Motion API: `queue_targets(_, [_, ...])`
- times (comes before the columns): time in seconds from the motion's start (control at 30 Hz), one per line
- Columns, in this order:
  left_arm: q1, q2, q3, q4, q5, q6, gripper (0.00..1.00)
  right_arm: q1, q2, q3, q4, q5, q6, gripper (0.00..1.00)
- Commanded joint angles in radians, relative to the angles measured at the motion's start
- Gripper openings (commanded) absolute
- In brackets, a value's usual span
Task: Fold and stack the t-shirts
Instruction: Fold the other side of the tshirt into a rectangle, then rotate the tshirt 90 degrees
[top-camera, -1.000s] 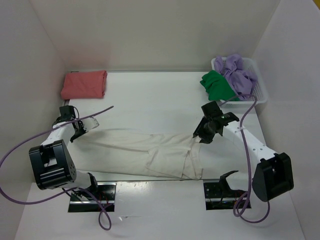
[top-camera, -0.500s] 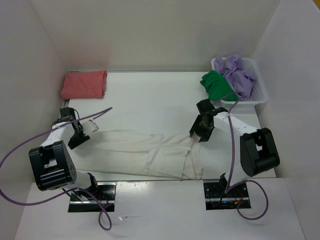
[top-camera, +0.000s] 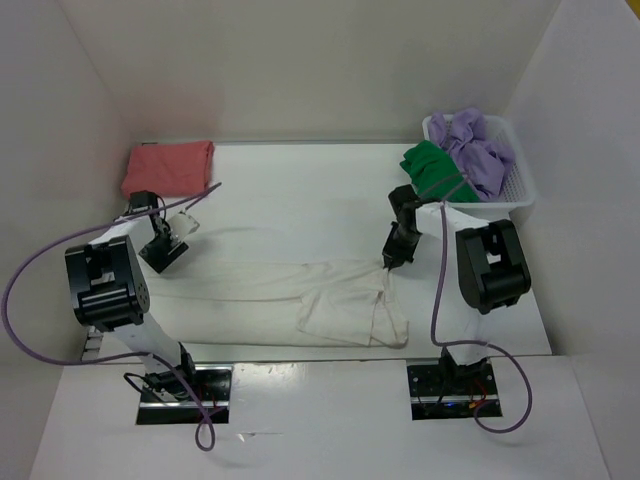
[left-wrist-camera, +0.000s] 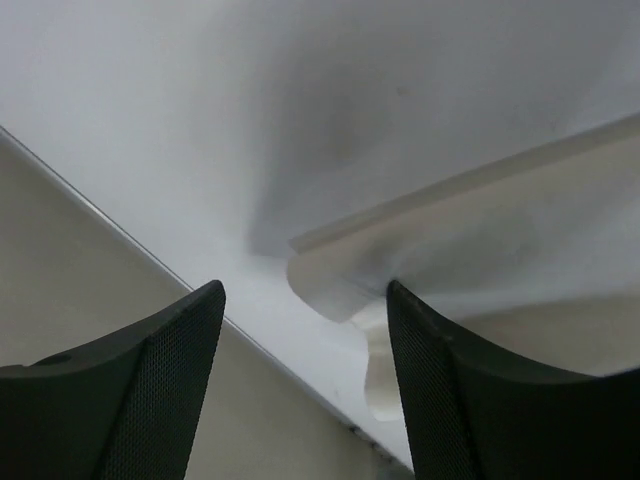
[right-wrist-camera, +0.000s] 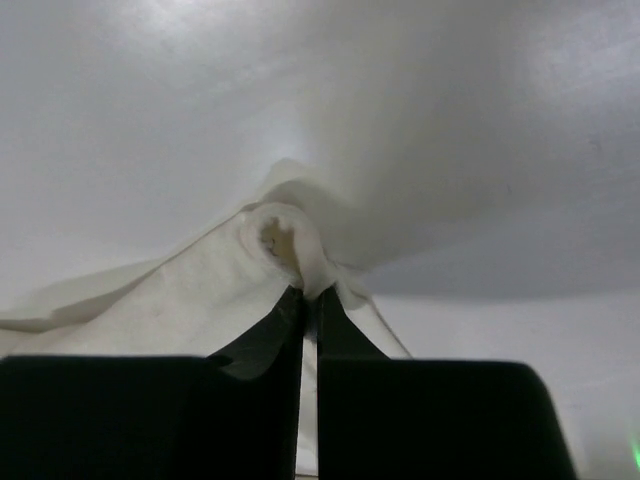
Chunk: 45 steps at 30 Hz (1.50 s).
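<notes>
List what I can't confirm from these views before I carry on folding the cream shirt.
- Right wrist view: how much of the cream shirt lies between the fingers of the right gripper; those fingers cover it.
- Left wrist view: most of the shirt runs off the right edge; a finger of the open left gripper covers its hanging flap.
- Top view: lower parts of the green shirt and lavender shirt, hidden by each other and the basket wall.
</notes>
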Motion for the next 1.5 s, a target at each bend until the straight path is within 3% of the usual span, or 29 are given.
queue_targets(0.0, [0.004, 0.057, -0.015, 0.056, -0.040, -0.061, 0.74, -0.006, 0.105, 0.113, 0.030, 0.063, -0.071, 0.01])
queue_targets(0.13, [0.053, 0.059, 0.017, 0.044, -0.040, -0.071, 0.78, 0.034, 0.293, 0.362, -0.042, 0.134, -0.131, 0.00])
queue_targets(0.2, [0.072, 0.047, 0.027, 0.012, -0.031, -0.071, 0.79, 0.043, 0.373, 0.578, -0.103, 0.172, -0.154, 0.00])
queue_targets(0.3, [0.093, 0.025, 0.057, -0.042, -0.031, -0.071, 0.79, 0.084, 0.589, 0.976, -0.236, 0.264, -0.212, 0.00])
queue_targets(0.33, [0.093, 0.025, 0.066, -0.054, -0.031, -0.071, 0.80, 0.109, 0.734, 1.248, -0.282, 0.332, -0.252, 0.00])
queue_targets(0.37, [0.093, 0.013, 0.067, -0.067, -0.031, -0.071, 0.80, 0.123, 0.825, 1.422, -0.401, 0.370, -0.281, 0.05])
queue_targets(0.4, [0.093, 0.013, 0.076, -0.094, -0.031, -0.071, 0.80, 0.132, 0.900, 1.597, -0.425, 0.406, -0.309, 0.24])
queue_targets(0.47, [0.093, 0.004, 0.089, -0.137, -0.019, -0.080, 0.83, 0.121, 0.901, 1.652, -0.353, 0.294, -0.303, 0.44])
queue_targets(0.53, [0.093, -0.016, 0.090, -0.148, -0.019, -0.080, 0.83, 0.112, 0.904, 1.741, -0.398, 0.331, -0.278, 0.61])
queue_targets(0.57, [0.093, -0.016, 0.090, -0.157, -0.019, -0.080, 0.83, 0.112, 0.839, 1.712, -0.398, 0.359, -0.294, 0.67])
queue_targets(0.6, [0.093, -0.027, 0.090, -0.157, -0.019, -0.080, 0.84, 0.112, 0.797, 1.659, -0.398, 0.373, -0.294, 0.90])
queue_targets(0.67, [0.103, -0.038, 0.070, -0.130, -0.028, -0.080, 0.84, 0.124, 0.654, 1.578, -0.398, 0.396, -0.329, 1.00])
queue_targets(0.83, [0.103, -0.047, 0.033, -0.091, -0.037, -0.110, 0.85, 0.158, 0.379, 1.159, -0.373, 0.431, -0.308, 1.00])
queue_targets(0.87, [0.103, -0.047, 0.033, -0.082, -0.037, -0.110, 0.85, 0.167, 0.331, 1.069, -0.344, 0.399, -0.283, 1.00])
queue_targets(0.9, [0.103, -0.058, 0.018, -0.082, -0.037, -0.110, 0.85, 0.167, 0.232, 0.872, -0.303, 0.382, -0.269, 1.00])
queue_targets(1.07, [0.103, -0.082, -0.004, -0.082, -0.057, -0.100, 0.85, 0.091, 0.111, 0.472, -0.047, 0.166, -0.104, 1.00])
queue_targets(1.1, [0.103, -0.082, -0.004, -0.082, -0.057, -0.100, 0.87, 0.074, 0.111, 0.435, -0.010, 0.145, -0.081, 0.97])
queue_targets(1.23, [0.113, -0.072, -0.004, -0.073, -0.048, -0.100, 0.87, -0.009, 0.165, 0.327, 0.179, 0.005, -0.012, 0.65])
queue_targets(1.47, [0.144, -0.050, 0.028, -0.105, -0.028, -0.143, 0.88, -0.018, 0.335, 0.408, 0.181, 0.010, -0.011, 0.65])
